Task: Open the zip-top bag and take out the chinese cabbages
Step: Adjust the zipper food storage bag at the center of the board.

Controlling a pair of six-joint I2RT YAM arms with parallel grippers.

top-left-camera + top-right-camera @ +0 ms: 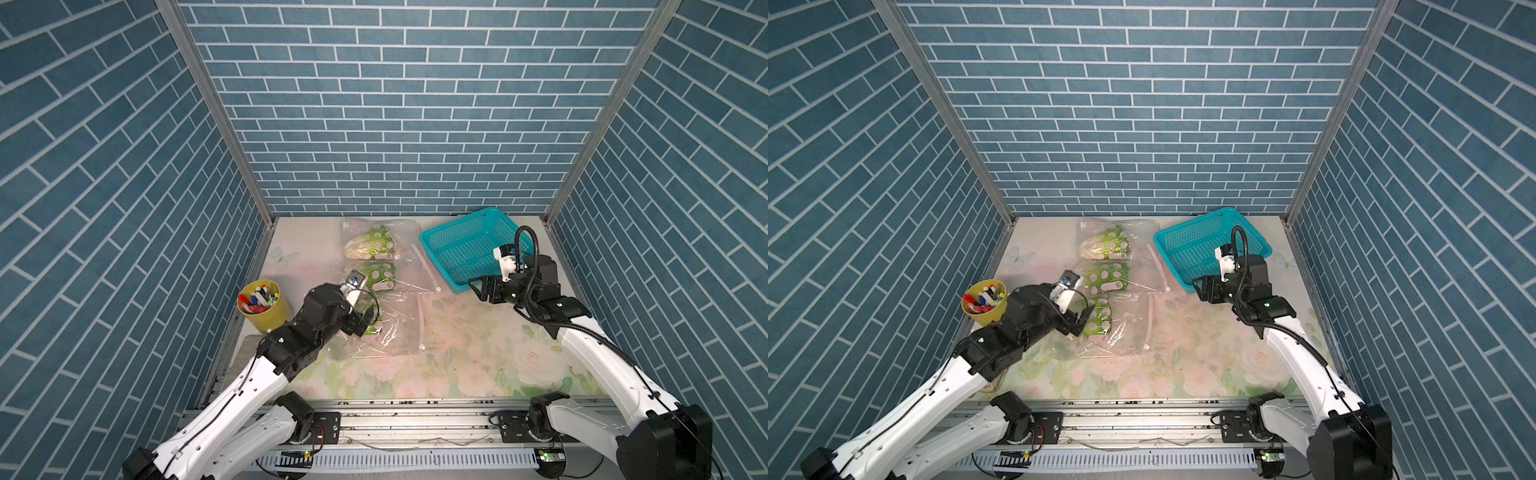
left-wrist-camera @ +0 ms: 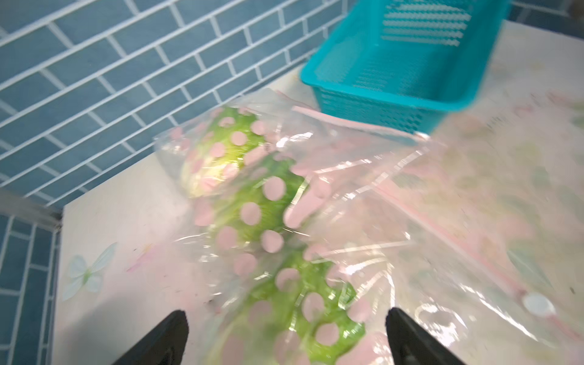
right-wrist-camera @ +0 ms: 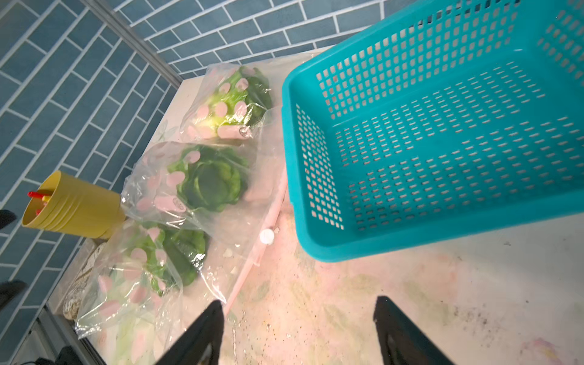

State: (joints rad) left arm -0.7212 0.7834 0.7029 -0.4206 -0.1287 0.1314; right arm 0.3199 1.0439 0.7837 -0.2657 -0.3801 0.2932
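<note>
We flank the bagged chinese cabbages (image 1: 380, 279).
Three crinkly green heads lie in a row inside limp, glossy bags (image 1: 409, 320) at the bench's (image 1: 457, 361) 11 o'clock. Our left end effector (image 2: 286, 313), fingers apart, straddles the nearest. The right end effector (image 3: 298, 301), apart and empty, waits by the perforated basket (image 1: 465, 249), probably to work a zip; glare blurs its seam.

No readable text anywhere

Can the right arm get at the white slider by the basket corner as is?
Probably yes. The right pincer is open and empty; the white slider lies ahead of it at the bag edge, beside the basket, uncovered. The left pincer is away at the cabbage nearest the robot.
</note>
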